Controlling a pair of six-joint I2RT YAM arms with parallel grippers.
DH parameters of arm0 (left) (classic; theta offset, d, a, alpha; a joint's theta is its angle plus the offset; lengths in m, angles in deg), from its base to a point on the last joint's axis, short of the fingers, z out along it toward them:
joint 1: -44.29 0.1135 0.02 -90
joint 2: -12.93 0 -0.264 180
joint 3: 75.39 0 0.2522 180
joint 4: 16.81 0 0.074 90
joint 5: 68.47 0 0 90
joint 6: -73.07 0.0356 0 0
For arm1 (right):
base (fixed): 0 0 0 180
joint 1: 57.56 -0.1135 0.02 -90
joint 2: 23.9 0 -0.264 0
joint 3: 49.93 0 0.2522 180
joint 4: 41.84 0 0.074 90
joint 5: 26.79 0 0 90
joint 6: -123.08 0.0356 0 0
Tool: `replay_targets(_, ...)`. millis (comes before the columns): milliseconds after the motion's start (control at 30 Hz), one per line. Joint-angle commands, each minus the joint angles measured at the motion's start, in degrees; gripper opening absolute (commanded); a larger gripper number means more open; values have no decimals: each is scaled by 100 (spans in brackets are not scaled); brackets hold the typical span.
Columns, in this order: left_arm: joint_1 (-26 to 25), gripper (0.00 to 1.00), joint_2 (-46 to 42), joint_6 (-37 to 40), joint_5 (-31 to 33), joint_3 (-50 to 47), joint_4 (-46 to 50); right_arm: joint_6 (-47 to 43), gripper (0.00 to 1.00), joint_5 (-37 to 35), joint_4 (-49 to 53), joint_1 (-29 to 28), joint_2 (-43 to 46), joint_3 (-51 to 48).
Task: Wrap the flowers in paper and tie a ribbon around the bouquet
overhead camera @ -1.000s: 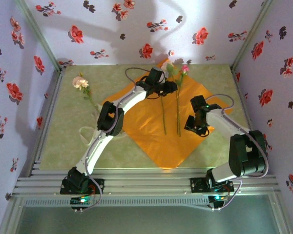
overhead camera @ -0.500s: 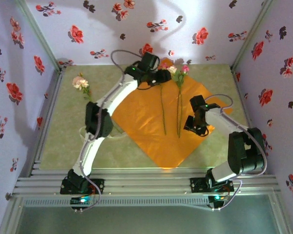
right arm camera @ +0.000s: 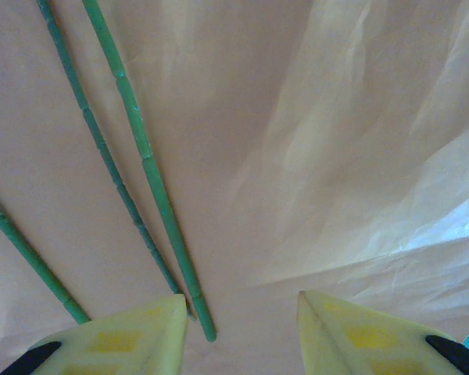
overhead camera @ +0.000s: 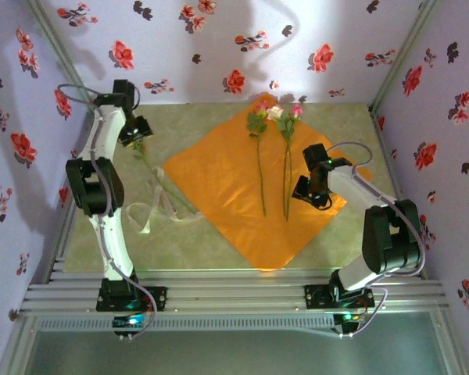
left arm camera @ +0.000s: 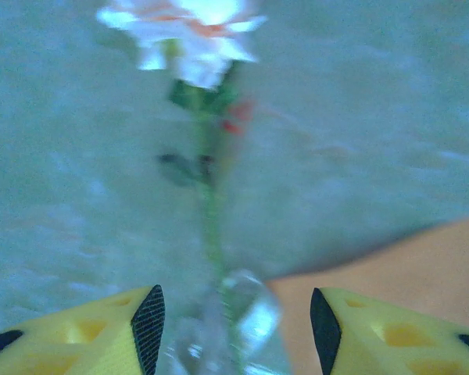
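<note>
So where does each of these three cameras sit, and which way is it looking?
Top external: above and behind the arms, looking down on the table, with both arms, the left gripper and the right gripper in view.
Left wrist: on the left arm, looking past its open yellow fingers at a cream flower.
Right wrist: on the right arm, looking past its open fingers at green stems on the orange paper.
Shared: top and right wrist views both show those stems on the paper.

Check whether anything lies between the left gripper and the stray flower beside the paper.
Nothing does: a loop of the ribbon lies at the flower's stem, well below the left gripper's open fingers. A grab there would likely catch it too.
</note>
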Motion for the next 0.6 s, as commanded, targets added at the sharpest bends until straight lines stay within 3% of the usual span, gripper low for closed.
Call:
replay_targets(0,-44,55,485,506,309,311,224,-18,43,-39,218,-31,45,125)
replay_targets(167,-14,56,1185,201,208,662,370,21,43,-93,306,-35,64,131)
replay_targets(367,-88,53,1077,-167,42,84,191,107,43,-120,289,-32,62,119)
replay_targets(567,-146,30,1031,-293,-95,-538,-196,174,43,-84,195,-41,32,36)
